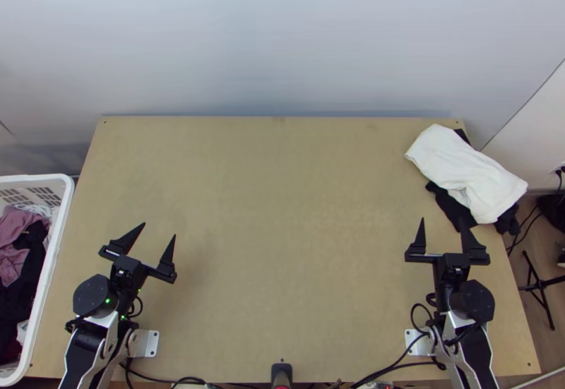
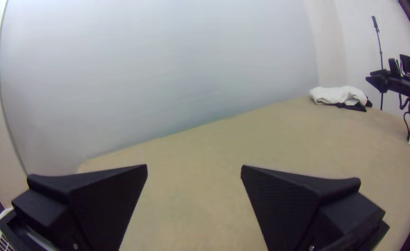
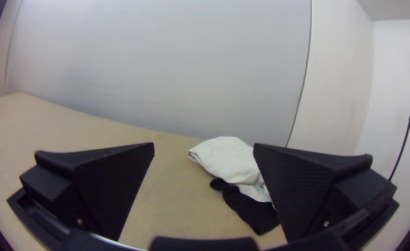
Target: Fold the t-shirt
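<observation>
At the table's lower left in the top view, my left gripper [image 1: 160, 230] stands open, nothing between its fingers. My right gripper [image 1: 442, 221] is at the lower right, likewise open, just short of the cloth pile. In the wrist views, the left gripper [image 2: 194, 167] and the right gripper [image 3: 204, 146] have their fingers wide apart. A white cloth [image 1: 462, 170] lies folded or bunched over a black cloth [image 1: 452, 207] at the table's right edge. Which of them is the t-shirt, I cannot tell. Neither gripper touches the white cloth [image 2: 337, 95].
A white basket [image 1: 53, 248] with pink, dark and white clothes stands at the left edge. The wooden table [image 1: 282, 212] stretches between the arms, with a wall behind it. Cables [image 1: 395, 366] run along the near edge. A thin stand [image 1: 540, 286] is on the floor at right.
</observation>
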{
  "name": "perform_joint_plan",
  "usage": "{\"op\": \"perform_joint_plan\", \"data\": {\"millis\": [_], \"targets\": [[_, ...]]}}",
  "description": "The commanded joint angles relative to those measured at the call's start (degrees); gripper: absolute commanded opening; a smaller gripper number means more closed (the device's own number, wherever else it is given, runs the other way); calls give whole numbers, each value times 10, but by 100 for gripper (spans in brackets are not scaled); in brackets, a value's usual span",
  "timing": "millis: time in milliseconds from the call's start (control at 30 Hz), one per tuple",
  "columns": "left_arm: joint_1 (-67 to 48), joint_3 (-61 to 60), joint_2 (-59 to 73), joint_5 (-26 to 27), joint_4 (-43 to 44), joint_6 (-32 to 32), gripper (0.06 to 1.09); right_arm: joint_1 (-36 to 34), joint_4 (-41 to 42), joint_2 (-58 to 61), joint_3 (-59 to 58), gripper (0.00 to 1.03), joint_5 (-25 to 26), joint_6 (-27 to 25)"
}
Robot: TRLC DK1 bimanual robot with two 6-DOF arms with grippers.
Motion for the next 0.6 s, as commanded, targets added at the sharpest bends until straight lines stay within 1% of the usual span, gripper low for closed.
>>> {"op": "perform_joint_plan", "data": {"millis": [0,33,200,267,300,333,367,400,433,467,500,567], "targets": [[-6,-1,0,2,8,-107,104,17,0,3,0,99,-2,9],[-6,-1,0,2,4,-124,104,22,0,4,0,99,-2,12],[-7,0,0,3,0,-131,104,28,2,0,0,99,-2,14],[-8,0,0,5,0,-130,104,29,2,0,0,99,-2,25],[-6,0,0,1,2,-121,104,34,2,-1,0,99,-2,28],[5,-1,0,-1,7,-91,104,40,2,0,0,99,-2,31],[22,-1,1,-2,7,-98,104,45,3,-1,0,99,-1,28],[28,-4,10,-1,29,-89,104,48,3,-2,0,99,-1,21],[28,-11,8,1,63,-37,104,52,2,-1,0,99,-1,7],[25,-21,-3,-1,92,-21,104,52,1,-1,0,99,-1,-7],[29,-21,0,-3,90,-18,104,51,0,3,0,99,-1,-12],[33,-23,0,-3,95,11,104,62,0,14,0,99,-2,-14]]}}
